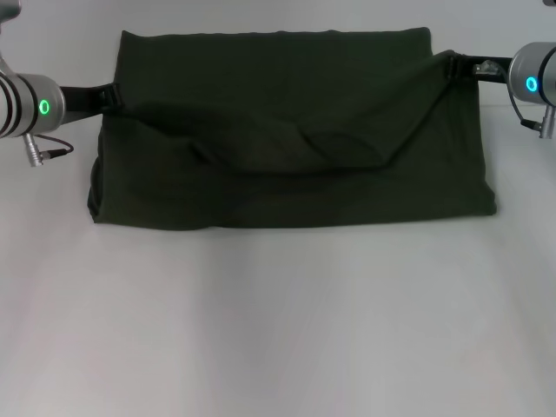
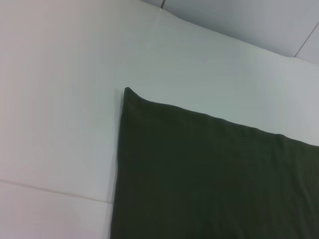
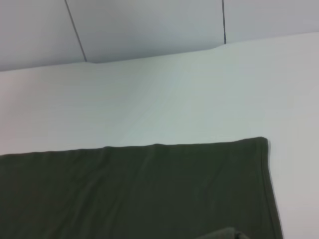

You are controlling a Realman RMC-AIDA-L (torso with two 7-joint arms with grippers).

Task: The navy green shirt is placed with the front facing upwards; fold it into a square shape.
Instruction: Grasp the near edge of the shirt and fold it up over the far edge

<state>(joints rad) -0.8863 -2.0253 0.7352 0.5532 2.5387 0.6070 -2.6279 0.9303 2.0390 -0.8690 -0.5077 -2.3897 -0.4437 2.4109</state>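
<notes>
Head view: left hand (image 1: 111, 94) and right hand (image 1: 453, 67) each pinch a shirt (image 1: 287, 130) edge mid-fold over the bench (image 1: 278, 330); next, lay it flat, let go

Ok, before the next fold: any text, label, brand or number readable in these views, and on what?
None can be read.
The navy green shirt lies partly folded on the white table and shows only plain dark cloth: no chest lettering or neck label in any view.
The left gripper and right gripper at its side edges carry no readable markings, only green and blue ring lights on the arms.
</notes>
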